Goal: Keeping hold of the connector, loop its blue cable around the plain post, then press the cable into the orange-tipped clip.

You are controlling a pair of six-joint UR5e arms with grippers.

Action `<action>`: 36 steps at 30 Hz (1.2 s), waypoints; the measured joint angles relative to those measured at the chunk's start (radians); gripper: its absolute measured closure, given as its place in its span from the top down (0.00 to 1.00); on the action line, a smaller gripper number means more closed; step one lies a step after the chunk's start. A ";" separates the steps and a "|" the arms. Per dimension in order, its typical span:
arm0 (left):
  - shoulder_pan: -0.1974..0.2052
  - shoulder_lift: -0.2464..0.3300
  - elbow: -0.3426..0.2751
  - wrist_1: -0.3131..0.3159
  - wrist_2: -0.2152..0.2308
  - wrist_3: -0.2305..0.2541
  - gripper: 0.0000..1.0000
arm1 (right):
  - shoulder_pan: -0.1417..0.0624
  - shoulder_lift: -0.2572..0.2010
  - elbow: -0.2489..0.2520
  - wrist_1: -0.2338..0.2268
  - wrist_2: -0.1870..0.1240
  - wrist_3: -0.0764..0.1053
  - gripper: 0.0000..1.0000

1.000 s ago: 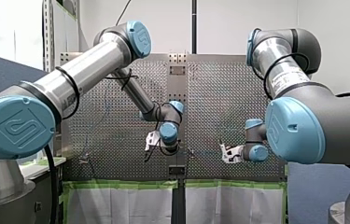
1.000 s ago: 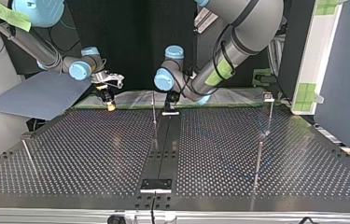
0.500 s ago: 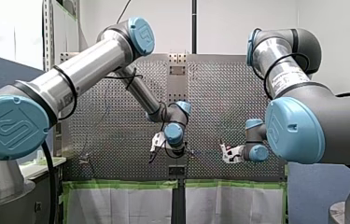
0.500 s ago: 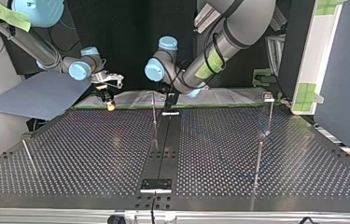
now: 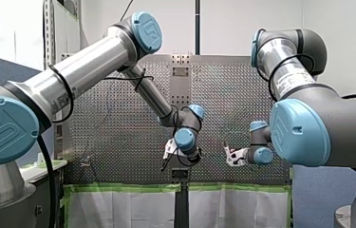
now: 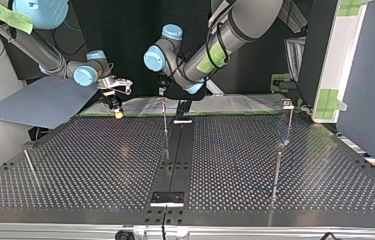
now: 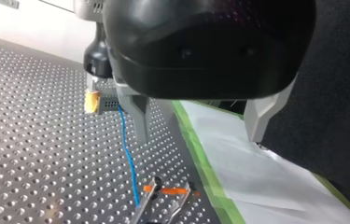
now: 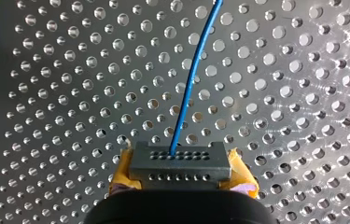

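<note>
In the right wrist view my right gripper [image 8: 179, 173] is shut on a grey connector [image 8: 179, 161], yellow pads at both of its ends. The blue cable [image 8: 190, 84] runs from the connector's face out over the perforated board. The left wrist view has my left gripper [image 7: 197, 137] open, its metal fingers [image 7: 137, 116] hanging apart above the board with nothing between them. Beneath them stands the orange-tipped clip [image 7: 168, 190]. The cable [image 7: 128, 154] comes down from the held connector [image 7: 109, 103] to the clip's base. In the front view my left gripper [image 5: 170, 154] hovers close to my right gripper [image 5: 229, 155].
Thin metal posts [image 6: 165, 120] [image 6: 278, 165] [image 6: 30, 165] stand on the perforated board [image 6: 100, 165]. Green tape [image 7: 200, 163] and white sheeting [image 7: 266, 186] edge the board beside the clip. A dark strip [image 6: 175, 160] runs down the board's middle.
My left arm has swung its gripper toward the front view's right, closer to my right gripper. The right arm and the connector have stayed in place.
</note>
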 joint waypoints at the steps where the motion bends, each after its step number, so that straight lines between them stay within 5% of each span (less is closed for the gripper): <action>1: 0.000 0.000 -0.001 0.002 0.000 -0.001 1.00 | 0.000 0.000 0.000 0.000 0.000 0.000 0.00; 20: 0.004 0.000 -0.003 0.016 -0.009 -0.031 1.00 | 0.003 0.000 0.000 0.003 0.000 0.001 0.00; 30: 0.013 0.000 -0.004 -0.027 -0.094 -0.124 1.00 | 0.006 0.000 0.000 0.003 0.000 0.000 0.00; 36: 0.019 0.000 -0.003 -0.050 -0.105 -0.170 1.00 | 0.006 0.000 0.000 0.003 0.000 0.000 0.00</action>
